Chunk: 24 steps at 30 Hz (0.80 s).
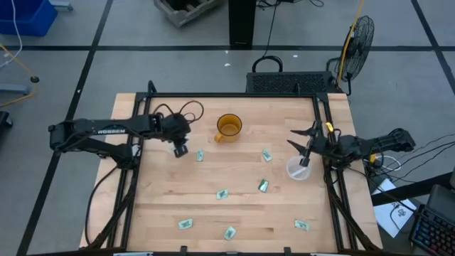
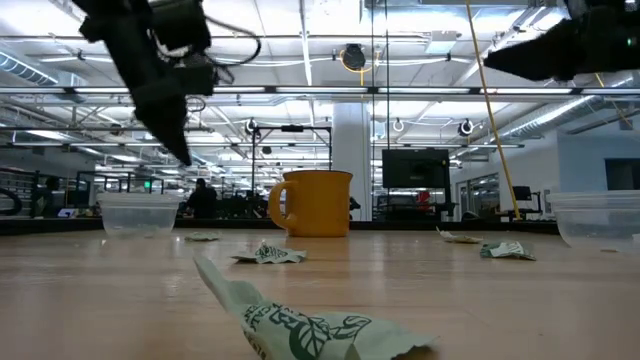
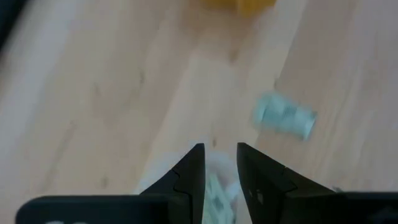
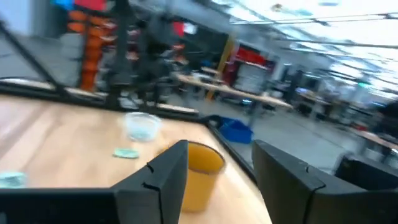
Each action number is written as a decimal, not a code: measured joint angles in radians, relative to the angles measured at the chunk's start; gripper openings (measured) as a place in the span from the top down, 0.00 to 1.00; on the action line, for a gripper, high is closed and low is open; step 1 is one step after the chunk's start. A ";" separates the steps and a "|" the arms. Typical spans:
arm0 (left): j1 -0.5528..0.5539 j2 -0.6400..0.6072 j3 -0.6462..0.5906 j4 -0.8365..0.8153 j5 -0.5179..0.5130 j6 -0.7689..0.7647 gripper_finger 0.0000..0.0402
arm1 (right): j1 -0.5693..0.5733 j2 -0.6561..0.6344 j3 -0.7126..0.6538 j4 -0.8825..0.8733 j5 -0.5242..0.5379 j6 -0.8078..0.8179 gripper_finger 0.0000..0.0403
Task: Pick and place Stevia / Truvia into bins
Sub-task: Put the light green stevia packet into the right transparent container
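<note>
My left fingers (image 3: 219, 180) sit nearly together, a narrow gap between them, nothing clamped, hanging just over the left bin (image 1: 173, 147) near the worktop's (image 1: 234, 206) left edge. A sachet (image 3: 217, 193) lies inside that bin right under my tips. Another sachet (image 1: 200, 156) lies just beside the bin. My right fingers (image 4: 217, 180) are partly open, empty, raised over the right bin (image 1: 298, 169) by the right edge. An orange mug (image 1: 228, 127) stands between the two bins, toward the back. Loose sachets are scattered across the worktop: one (image 1: 266, 154) near the right bin, one (image 1: 263, 185) and one (image 1: 222, 194) mid-worktop, and three along the front (image 1: 185, 224) (image 1: 229, 232) (image 1: 302, 225).
</note>
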 joint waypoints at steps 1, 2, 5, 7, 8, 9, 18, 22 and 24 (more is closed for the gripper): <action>-0.006 0.000 0.023 -0.001 -0.008 0.012 0.75 | 0.000 0.054 0.025 -0.008 -0.023 -0.004 0.57; -0.010 0.000 0.048 0.000 -0.016 0.025 0.75 | 0.000 0.113 0.056 -0.018 -0.038 -0.010 0.57; -0.019 0.000 0.104 0.008 -0.044 0.071 0.75 | -0.007 0.309 0.186 -0.094 -0.039 -0.011 0.57; -0.025 0.000 0.131 0.026 -0.068 0.078 0.75 | -0.027 0.449 0.284 -0.201 -0.046 0.021 0.57; -0.025 0.000 0.139 0.038 -0.079 0.078 0.75 | -0.041 0.523 0.337 -0.269 -0.069 0.043 0.57; -0.025 0.000 0.145 0.049 -0.084 0.078 0.75 | -0.057 0.592 0.385 -0.344 -0.102 0.066 0.57; -0.025 0.000 0.147 0.074 -0.088 0.073 0.75 | -0.217 1.088 0.675 -0.684 -0.378 0.022 0.59; -0.025 0.000 0.147 0.061 -0.087 0.071 0.75 | -0.265 1.189 0.750 -0.726 -0.477 -0.002 0.59; -0.025 0.000 0.147 0.062 -0.087 0.071 0.75 | -0.281 1.222 0.764 -0.748 -0.481 -0.019 0.59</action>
